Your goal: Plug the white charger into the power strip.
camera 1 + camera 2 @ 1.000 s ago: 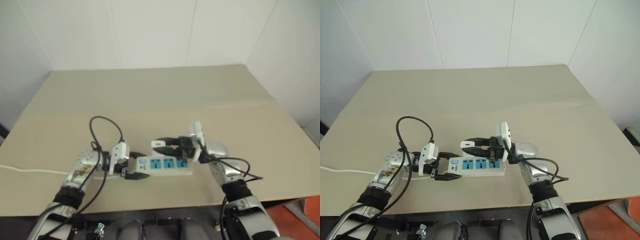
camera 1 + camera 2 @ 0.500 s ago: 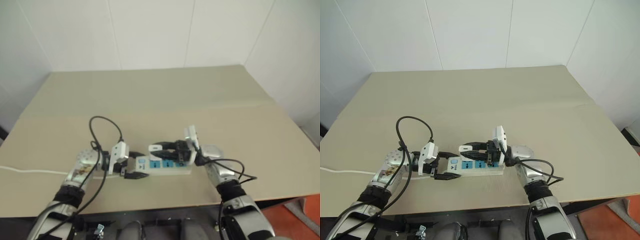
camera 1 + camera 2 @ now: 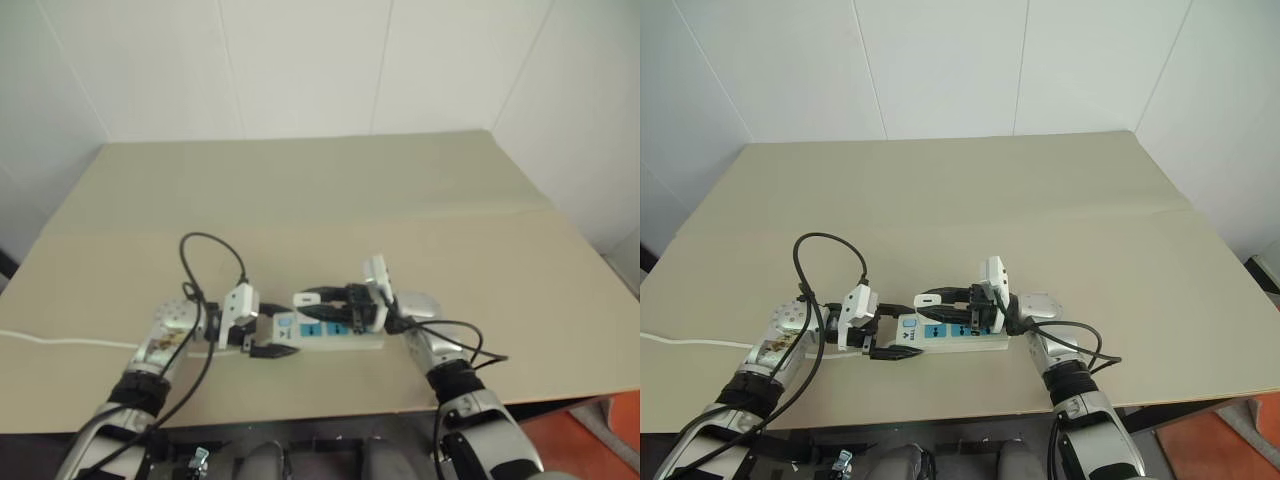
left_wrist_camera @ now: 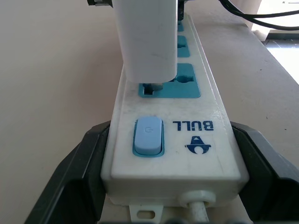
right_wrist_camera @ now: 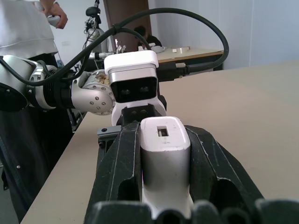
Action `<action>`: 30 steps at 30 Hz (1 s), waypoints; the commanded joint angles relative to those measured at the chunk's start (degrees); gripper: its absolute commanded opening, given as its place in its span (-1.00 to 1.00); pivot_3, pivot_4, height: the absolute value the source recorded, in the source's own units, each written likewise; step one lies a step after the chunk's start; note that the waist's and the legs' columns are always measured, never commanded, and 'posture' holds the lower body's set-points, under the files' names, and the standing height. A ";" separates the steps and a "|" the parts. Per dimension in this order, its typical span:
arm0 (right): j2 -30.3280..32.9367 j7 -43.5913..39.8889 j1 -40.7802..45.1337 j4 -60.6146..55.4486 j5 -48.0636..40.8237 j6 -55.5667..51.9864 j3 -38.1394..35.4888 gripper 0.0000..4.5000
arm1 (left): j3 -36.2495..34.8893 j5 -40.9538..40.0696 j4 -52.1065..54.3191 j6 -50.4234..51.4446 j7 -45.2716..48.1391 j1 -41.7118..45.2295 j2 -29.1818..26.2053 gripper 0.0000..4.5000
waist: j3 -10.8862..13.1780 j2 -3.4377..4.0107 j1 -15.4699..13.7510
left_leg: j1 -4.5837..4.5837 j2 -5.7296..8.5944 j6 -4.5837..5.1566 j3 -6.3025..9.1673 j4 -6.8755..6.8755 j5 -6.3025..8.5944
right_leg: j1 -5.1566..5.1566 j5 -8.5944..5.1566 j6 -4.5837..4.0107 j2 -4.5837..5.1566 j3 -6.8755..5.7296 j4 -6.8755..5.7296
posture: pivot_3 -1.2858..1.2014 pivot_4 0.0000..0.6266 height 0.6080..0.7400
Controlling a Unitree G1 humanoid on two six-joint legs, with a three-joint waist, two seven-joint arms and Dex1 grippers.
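Note:
The power strip (image 3: 985, 343) lies on the table, with its blue switch (image 4: 148, 136) and three blue sockets facing up. My left gripper (image 3: 275, 332) is shut on its switch end, one black finger against each long side. My right gripper (image 5: 164, 128) is shut on the white charger (image 4: 147, 39), which it holds over the blue socket (image 4: 184, 87) nearest the switch. The charger's prongs are just over that socket's slots. A narrow gap remains under the charger's body. From the head the charger (image 3: 304, 298) sits just above the strip's left part.
The strip's thin white cord (image 3: 60, 342) runs off the table's left edge. A black cable (image 3: 210, 245) loops above my left wrist and another trails behind my right wrist. The beige table (image 3: 300, 200) stretches far ahead. A person (image 5: 28, 23) stands off to my left.
My right gripper has edged left and down with the charger, closer to the socket beside the switch. The left gripper and the strip have stayed put.

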State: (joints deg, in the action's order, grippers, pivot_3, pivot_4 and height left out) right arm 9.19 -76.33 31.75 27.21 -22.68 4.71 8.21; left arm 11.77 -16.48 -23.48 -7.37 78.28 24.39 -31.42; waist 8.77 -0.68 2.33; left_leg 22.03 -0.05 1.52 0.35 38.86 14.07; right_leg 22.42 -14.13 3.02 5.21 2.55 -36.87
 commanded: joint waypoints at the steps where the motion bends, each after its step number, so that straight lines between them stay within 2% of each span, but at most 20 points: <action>1: 0.52 -0.26 1.38 0.95 0.50 1.52 -1.06 -0.50 | 0.70 2.85 -1.29 0.90 -0.72 -1.11 -0.39 0.46 | 0.00 0.00 0.01 | 0.00 0.00 0.00 0.00 0.00 0.00 | 0.00 0.00 0.00 0.00 0.00 0.00 | 0.03 -0.52 1.00; 20: 1.00 0.63 -2.28 -1.53 1.37 1.22 0.00 -0.50 | 1.01 3.47 -1.76 0.46 -0.54 -0.95 0.07 0.46 | 0.00 0.00 -0.19 | -0.03 0.01 0.00 0.02 -0.08 0.00 | -0.08 0.00 -0.01 0.03 -0.03 0.13 | 0.03 -0.52 1.00; 30: 0.67 -0.18 -2.24 1.68 3.31 3.76 1.28 -0.50 | 1.15 3.48 -1.92 0.45 -0.14 -0.82 0.10 0.46 | 0.00 0.00 -0.18 | -0.05 0.00 0.00 0.02 -0.09 0.01 | -0.11 -0.01 0.00 0.03 -0.03 0.15 | 0.03 -0.52 1.00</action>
State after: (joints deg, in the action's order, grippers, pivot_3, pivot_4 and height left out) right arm 9.89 -75.71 30.18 27.64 -20.60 7.87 8.59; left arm 11.77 -16.03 -23.44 -7.46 78.37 24.43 -31.04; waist 8.77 -0.67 2.16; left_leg 21.97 -0.05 1.51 0.37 38.77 14.07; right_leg 22.31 -14.14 3.01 5.25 2.52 -36.72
